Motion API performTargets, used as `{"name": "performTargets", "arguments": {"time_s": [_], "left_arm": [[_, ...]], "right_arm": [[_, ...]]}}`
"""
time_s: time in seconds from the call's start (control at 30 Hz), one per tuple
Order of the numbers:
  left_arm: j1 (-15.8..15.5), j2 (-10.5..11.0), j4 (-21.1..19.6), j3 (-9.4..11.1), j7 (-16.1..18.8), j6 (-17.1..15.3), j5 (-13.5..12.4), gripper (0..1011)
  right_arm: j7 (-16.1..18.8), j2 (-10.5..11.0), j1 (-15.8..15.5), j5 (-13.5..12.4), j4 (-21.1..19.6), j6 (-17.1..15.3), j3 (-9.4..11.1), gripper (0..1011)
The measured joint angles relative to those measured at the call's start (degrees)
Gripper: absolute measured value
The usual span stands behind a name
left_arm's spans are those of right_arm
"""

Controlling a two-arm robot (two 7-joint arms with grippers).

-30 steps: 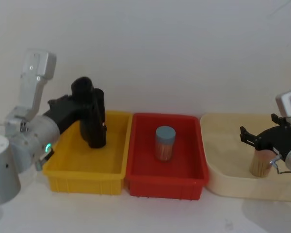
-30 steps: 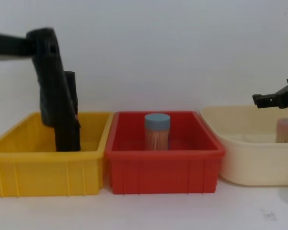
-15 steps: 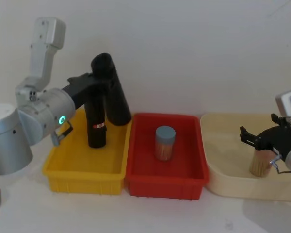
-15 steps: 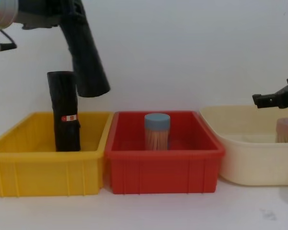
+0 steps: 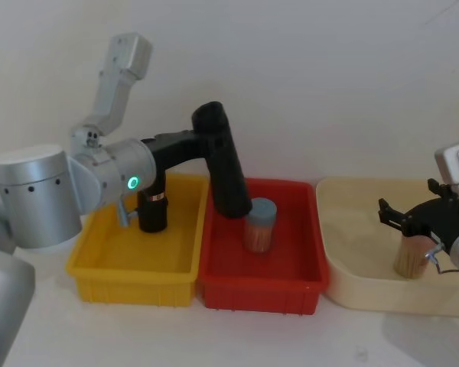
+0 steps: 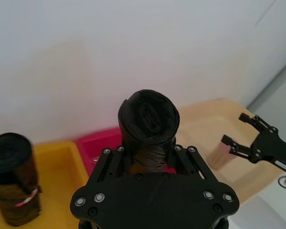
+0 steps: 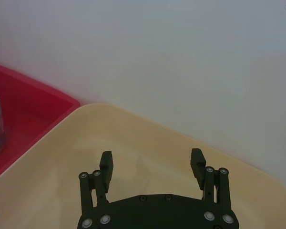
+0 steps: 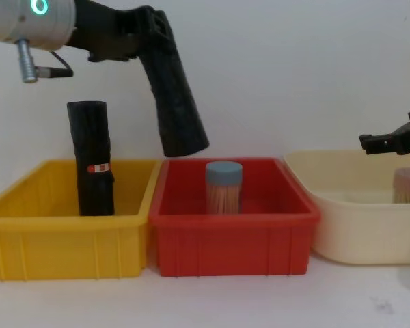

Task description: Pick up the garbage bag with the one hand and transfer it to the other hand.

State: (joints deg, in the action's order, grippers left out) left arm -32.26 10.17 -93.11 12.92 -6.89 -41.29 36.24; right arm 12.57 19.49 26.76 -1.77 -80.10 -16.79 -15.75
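Two black rolls show: the plain bag (image 5: 223, 164) (image 8: 174, 96) (image 6: 148, 121) held in the air, and a stickered roll (image 5: 153, 212) (image 8: 92, 160) (image 6: 12, 183) standing upright in the yellow bin (image 5: 130, 271) (image 8: 61, 239). Three bins sit in a row, touching or nearly so: the yellow one on the robot's left, a red bin (image 5: 260, 289) (image 8: 232, 242) in the middle and a cream tray (image 5: 382, 294) (image 8: 355, 239) on the right. Two jars of wooden sticks stand upright, a blue-lidded jar (image 5: 260, 225) (image 8: 223, 188) in the red bin and a second jar (image 5: 411, 256) (image 8: 408, 186) in the cream tray. Two grippers are in view. All of it rests on a white table (image 5: 214, 336) against a plain white wall (image 5: 306, 76). The left gripper (image 5: 201, 141) (image 8: 140, 34) (image 6: 148, 150), on the wrist with the green ring, is clenched around the bag near its upper end. The bag's long axis is tilted: the top leans toward the robot's left, and the lower end points down and to the right, hanging above the red bin's left rear corner, near the blue-lidded jar but clear of it and of the rim in the chest view. The right gripper (image 5: 388, 214) (image 8: 372, 141) (image 7: 151, 162) hovers over the cream tray, just above the second jar, its fingers spread and grasping nothing.
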Motion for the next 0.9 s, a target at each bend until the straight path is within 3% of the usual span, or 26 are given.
{"name": "performTargets", "arguments": {"time_s": [0.3, 0.53, 0.9], "left_arm": [[-3.48, 0.08, 4.20, 3.01, -3.31, -0.19, 0.37, 370], [-5.72, 0.44, 6.57, 5.23, -6.01, 1.51, 0.22, 370], [-7.47, 0.25, 8.67, 7.07, -7.84, 3.54, 0.11, 370]], "right_arm": [[0.00, 0.00, 0.00, 0.00, 0.00, 0.00, 0.00, 1001], [0.00, 0.00, 0.00, 0.00, 0.00, 0.00, 0.00, 1000], [0.04, -0.01, -0.02, 0.00, 0.00, 0.00, 0.02, 1000]]}}
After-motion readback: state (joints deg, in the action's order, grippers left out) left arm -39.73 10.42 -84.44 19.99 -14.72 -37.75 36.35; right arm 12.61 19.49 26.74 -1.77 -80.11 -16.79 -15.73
